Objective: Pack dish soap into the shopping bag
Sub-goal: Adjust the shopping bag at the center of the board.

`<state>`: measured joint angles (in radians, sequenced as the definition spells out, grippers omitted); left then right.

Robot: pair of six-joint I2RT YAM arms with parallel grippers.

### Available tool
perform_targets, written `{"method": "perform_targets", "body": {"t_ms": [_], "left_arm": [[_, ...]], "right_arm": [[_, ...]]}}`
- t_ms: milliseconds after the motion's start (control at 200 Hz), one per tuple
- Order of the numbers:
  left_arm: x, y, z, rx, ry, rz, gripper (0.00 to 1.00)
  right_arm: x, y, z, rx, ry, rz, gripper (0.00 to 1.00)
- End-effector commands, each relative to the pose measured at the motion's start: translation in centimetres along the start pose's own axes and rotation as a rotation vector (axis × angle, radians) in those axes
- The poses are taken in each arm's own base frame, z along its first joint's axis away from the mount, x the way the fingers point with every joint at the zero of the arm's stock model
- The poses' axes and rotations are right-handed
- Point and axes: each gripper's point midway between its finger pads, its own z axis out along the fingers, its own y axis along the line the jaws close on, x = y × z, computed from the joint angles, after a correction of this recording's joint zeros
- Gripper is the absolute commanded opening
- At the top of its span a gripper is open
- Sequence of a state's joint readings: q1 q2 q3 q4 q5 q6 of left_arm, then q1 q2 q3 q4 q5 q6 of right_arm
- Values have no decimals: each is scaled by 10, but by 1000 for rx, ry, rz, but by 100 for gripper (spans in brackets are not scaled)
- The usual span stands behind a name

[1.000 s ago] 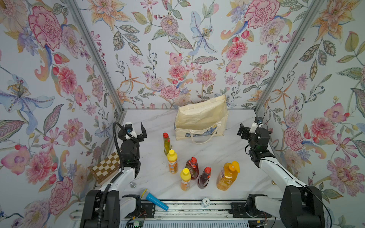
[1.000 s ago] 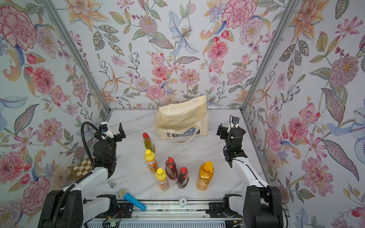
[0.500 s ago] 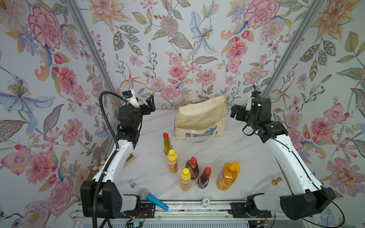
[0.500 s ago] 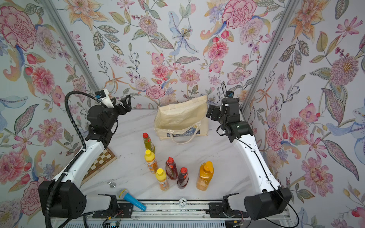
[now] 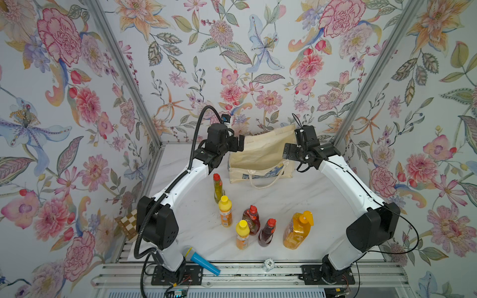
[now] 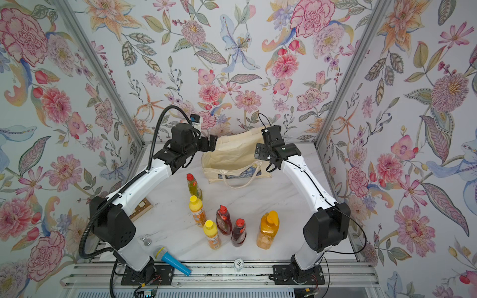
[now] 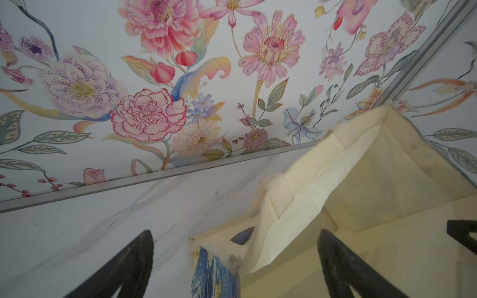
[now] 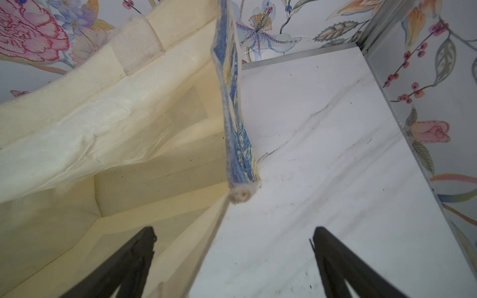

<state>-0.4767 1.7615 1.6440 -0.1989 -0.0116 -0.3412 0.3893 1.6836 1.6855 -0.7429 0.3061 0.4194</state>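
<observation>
Bag (image 5: 260, 157) at twelve o'clock: left pincer (image 7: 235, 231) and right pincer (image 8: 233, 228), both gaping empty, should pinch its side rims evenly.

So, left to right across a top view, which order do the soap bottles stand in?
slim yellow-green bottle, far yellow-capped bottle, near yellow-capped bottle, far dark red bottle, near dark red bottle, pump bottle.

Robot-lab booth: floral-papered wall panels (image 5: 232, 64) enclose a white marble-look table (image 5: 296, 201); white-and-black robot arms (image 5: 180, 185) bolt to its front aluminium rail (image 5: 245, 277).
</observation>
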Motion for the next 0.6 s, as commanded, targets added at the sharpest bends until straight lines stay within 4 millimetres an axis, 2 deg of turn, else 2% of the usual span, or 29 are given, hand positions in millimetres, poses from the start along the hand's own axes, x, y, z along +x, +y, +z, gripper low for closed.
{"method": "perform_targets", "body": {"t_ms": [0,255,500,596], "left_arm": [[7,19,5,-143,68,89,99],[16,23,9,-197,114,178,97],[9,1,-4,-72,105,191,99],[11,-3,-7,-51,126,212,99]], "right_arm": [[-1,7,3,22,2,8,94],[9,3,6,52,13,23,83],[20,-1,8,60,36,20,66],[23,-2,6,61,37,23,63]]}}
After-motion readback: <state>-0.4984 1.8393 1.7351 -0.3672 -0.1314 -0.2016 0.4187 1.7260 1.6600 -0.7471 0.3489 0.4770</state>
